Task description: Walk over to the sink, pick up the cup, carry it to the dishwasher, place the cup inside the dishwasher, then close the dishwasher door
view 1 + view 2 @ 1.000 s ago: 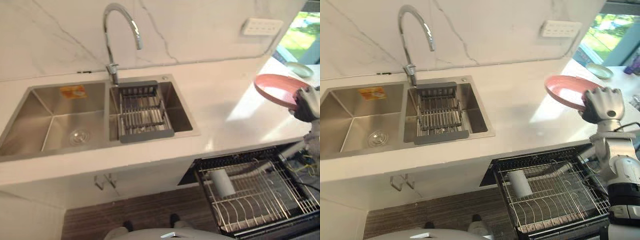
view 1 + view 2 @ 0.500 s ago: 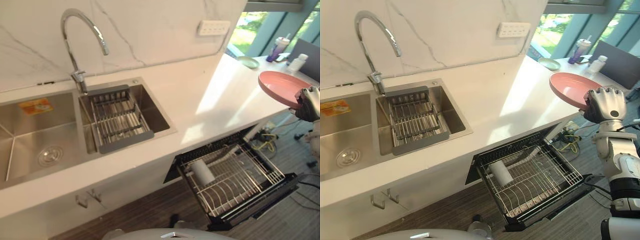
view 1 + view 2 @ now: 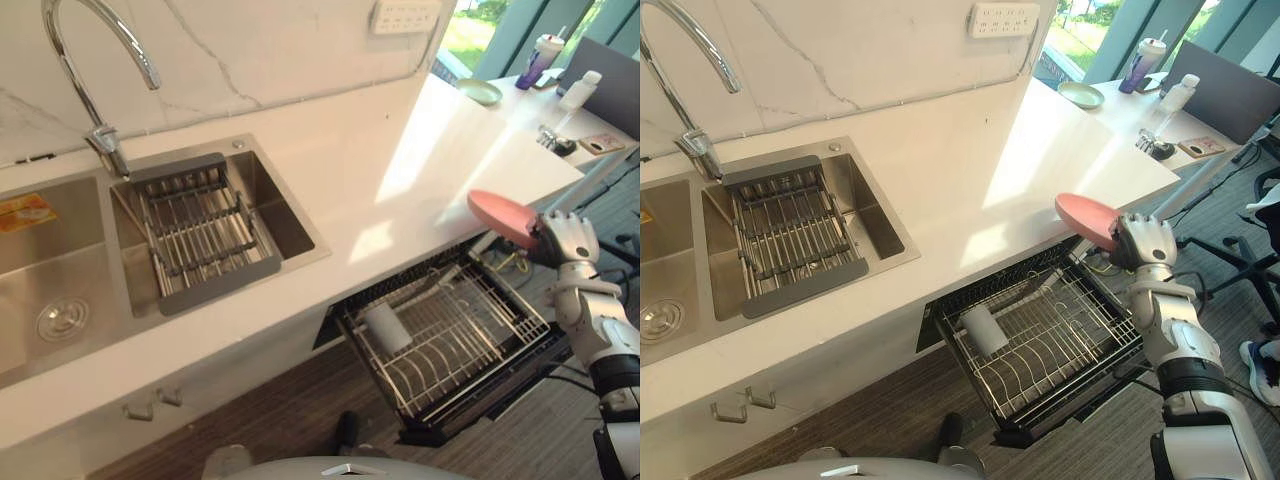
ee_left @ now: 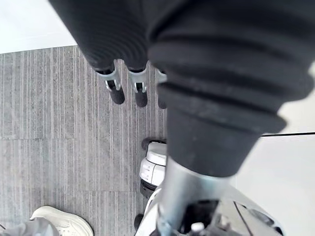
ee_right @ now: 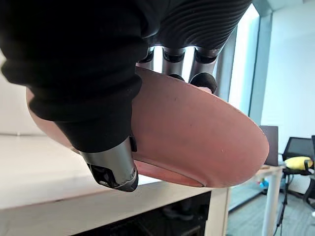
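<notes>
Right hand (image 3: 1145, 241): fingers and thumb clamped on a pink plate (image 3: 1087, 216), held just off the counter (image 3: 970, 190) edge, above the rack's outer corner.
Left hand (image 4: 117, 92): fingers relaxed, empty, hanging over the floor.
Cup (image 3: 981, 329): white, on its side in the dishwasher rack (image 3: 1072, 330) — rack pulled out.

One sink (image 3: 875, 215) with two basins is sitting at the worktop's (image 3: 970, 170) left end. It is carrying one tap (image 3: 107, 152) at its back edge and one slatted drain rack (image 3: 785, 235) in the right basin. Two plates are showing: one pink plate (image 3: 1087, 215) just off the worktop's front edge and one green plate (image 3: 1081, 95) at its far right corner. One tumbler (image 3: 1144, 62) and one bottle (image 3: 1176, 95) are standing beyond that corner. One cup (image 3: 978, 329) is lying in the single dishwasher rack (image 3: 1080, 330). Two cupboard handles (image 3: 727, 413) are hanging below the sink.
</notes>
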Robot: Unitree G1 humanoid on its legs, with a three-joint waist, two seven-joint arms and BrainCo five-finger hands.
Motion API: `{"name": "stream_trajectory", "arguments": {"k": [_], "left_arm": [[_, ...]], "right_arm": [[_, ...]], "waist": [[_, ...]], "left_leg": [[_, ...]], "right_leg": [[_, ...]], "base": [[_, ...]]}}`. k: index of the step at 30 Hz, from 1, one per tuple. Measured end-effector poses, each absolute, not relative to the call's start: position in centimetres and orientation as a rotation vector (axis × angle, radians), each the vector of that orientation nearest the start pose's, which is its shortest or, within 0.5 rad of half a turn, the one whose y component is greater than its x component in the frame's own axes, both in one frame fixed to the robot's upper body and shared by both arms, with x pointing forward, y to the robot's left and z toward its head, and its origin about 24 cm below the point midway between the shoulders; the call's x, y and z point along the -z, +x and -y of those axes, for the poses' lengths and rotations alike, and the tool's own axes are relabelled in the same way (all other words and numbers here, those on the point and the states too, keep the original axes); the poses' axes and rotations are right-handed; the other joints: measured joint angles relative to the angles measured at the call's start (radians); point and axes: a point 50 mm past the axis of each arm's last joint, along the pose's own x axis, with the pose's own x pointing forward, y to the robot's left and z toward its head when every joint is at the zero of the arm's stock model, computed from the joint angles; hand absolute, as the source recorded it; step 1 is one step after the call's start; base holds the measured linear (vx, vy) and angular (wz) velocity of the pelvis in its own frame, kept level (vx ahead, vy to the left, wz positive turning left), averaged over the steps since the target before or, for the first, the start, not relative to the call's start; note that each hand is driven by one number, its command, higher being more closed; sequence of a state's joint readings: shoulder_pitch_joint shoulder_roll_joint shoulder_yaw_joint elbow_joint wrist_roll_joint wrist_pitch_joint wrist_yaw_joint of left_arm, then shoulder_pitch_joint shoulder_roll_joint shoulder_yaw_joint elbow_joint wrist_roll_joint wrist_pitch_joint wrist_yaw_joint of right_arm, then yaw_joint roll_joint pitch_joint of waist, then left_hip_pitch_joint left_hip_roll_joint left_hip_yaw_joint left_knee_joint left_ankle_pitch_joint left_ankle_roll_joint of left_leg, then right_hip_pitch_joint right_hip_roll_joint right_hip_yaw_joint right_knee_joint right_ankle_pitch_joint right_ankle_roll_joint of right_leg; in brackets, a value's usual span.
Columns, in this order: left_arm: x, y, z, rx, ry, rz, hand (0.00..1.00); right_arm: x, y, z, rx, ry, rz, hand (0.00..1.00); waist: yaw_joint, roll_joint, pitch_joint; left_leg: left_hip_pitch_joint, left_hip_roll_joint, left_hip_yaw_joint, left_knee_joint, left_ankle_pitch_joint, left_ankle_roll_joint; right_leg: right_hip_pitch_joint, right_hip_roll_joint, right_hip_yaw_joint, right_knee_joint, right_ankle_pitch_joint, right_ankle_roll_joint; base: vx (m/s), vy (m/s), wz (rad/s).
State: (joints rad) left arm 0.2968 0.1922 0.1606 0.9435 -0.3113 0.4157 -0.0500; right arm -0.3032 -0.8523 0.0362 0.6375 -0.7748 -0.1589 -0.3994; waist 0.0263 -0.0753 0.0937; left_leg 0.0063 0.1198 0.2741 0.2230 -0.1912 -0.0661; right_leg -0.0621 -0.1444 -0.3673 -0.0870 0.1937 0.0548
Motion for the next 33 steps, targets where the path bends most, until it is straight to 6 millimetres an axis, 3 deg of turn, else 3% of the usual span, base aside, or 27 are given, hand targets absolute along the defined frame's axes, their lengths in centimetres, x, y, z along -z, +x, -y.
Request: {"name": "stream_trajectory", "arguments": {"k": [8, 12, 26, 30, 33], "left_arm": [[16.6, -0.4, -22.3, -0.423, -0.300, -1.531, 0.00], [16.7, -0.2, -22.1, -0.417, -0.294, -1.527, 0.00], [16.7, 2.3, -21.6, -0.393, -0.284, -1.454, 0.00], [16.7, 2.9, -21.5, -0.374, -0.273, -1.442, 0.00], [16.6, 4.4, -21.4, -0.348, -0.256, -1.404, 0.00]], "right_arm": [[-7.3, 27.8, 33.5, 0.293, -1.536, -0.094, 1.00], [-6.8, 27.7, 33.2, 0.323, -1.509, -0.128, 1.00], [-2.1, 24.6, 31.0, 0.309, -1.369, -0.269, 1.00], [-1.0, 24.2, 30.4, 0.290, -1.343, -0.304, 1.00], [-0.1, 24.3, 30.6, 0.287, -1.361, -0.351, 1.00]], "waist": [[-0.012, 0.029, 0.036], [-0.024, 0.039, 0.064], [-0.050, 0.081, 0.179], [-0.049, 0.085, 0.203], [-0.040, 0.106, 0.235]], "left_leg": [[-0.005, -0.036, -0.033, -0.017, 0.005, 0.007], [-0.016, -0.042, -0.042, -0.016, 0.005, 0.008], [-0.025, -0.050, -0.053, -0.019, 0.003, 0.012], [-0.030, -0.053, -0.054, -0.018, 0.002, 0.012], [-0.062, -0.060, -0.064, -0.013, 0.003, 0.012]], "right_leg": [[0.002, -0.030, -0.010, -0.003, -0.004, 0.014], [-0.003, -0.038, -0.020, -0.003, -0.009, 0.021], [-0.021, -0.033, -0.001, 0.004, 0.005, 0.034], [-0.030, -0.035, 0.001, 0.004, 0.009, 0.032], [-0.056, -0.042, -0.001, 0.004, 0.020, 0.029]], "base": [[-0.03, 0.055, 0.07], [-0.02, 0.027, 0.09], [0.01, 0.016, -0.02], [-0.05, 0.013, -0.05], [-0.09, 0.014, 0.02]]}}
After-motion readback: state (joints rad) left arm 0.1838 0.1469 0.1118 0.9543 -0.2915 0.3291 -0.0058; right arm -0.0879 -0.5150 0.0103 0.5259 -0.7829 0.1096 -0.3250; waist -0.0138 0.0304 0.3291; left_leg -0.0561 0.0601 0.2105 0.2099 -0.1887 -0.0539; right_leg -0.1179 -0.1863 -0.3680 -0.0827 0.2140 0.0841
